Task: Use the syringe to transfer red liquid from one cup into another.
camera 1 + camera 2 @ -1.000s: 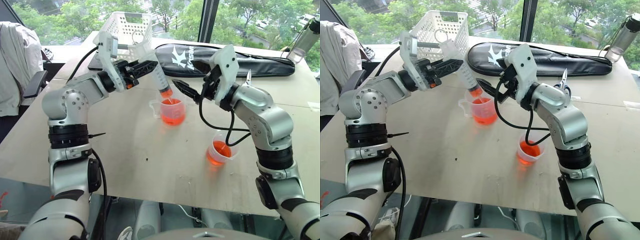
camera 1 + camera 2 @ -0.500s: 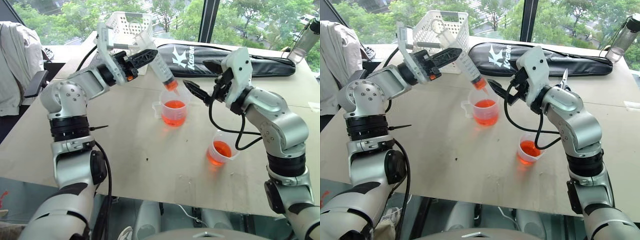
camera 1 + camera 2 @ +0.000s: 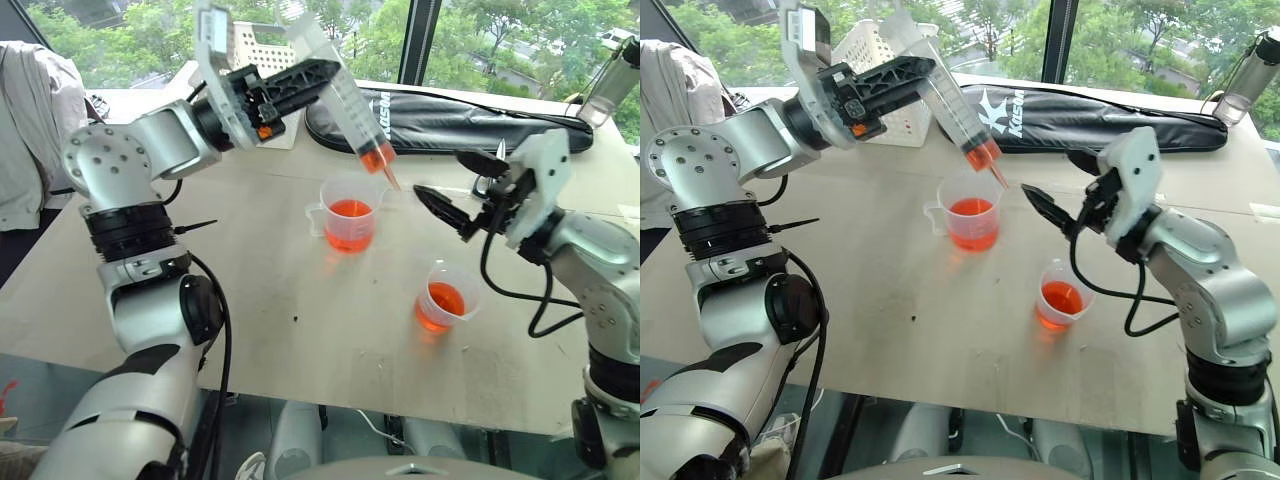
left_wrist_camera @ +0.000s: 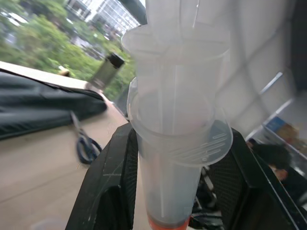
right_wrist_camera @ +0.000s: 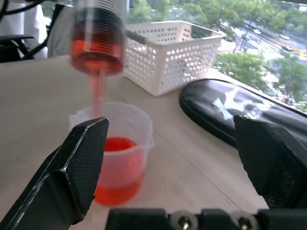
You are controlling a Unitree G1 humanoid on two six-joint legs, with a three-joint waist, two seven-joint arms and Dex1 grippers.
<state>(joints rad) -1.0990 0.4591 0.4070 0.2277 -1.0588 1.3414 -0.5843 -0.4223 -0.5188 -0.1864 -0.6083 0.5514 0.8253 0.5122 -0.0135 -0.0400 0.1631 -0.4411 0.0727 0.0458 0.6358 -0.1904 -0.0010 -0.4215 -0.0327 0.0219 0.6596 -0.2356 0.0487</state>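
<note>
- Head views: the left gripper (image 3: pixel 300 80) is clamped on the barrel of the syringe (image 3: pixel 345 100), which slants down with its tip just above the rim of the handled cup (image 3: pixel 349 213) on the worktop (image 3: pixel 250 300). A little red liquid (image 3: pixel 376 157) sits in the syringe's lower end; more fills the lower part of the handled cup. The right gripper (image 3: pixel 450 195) hangs with its fingers spread and empty, beside the syringe tip — above and between the two cups. The smaller cup (image 3: pixel 444 296) stands nearer the worktop's front edge, also holding red liquid. A white basket (image 3: pixel 885 90) and a black bag (image 3: pixel 450 115) lie behind.
- Against a second ago: the syringe tip was down inside the handled cup; now it is lifted clear. The right gripper has drawn away towards the robot's right.
- Left wrist view: the syringe fills the gap between the two black fingers (image 4: pixel 108 191), its flange resting across them; scissors (image 4: pixel 86 143) lie on the worktop beyond.
- Right wrist view: the wide-apart fingers (image 5: pixel 72 167) frame the handled cup, with the syringe tip above it.
</note>
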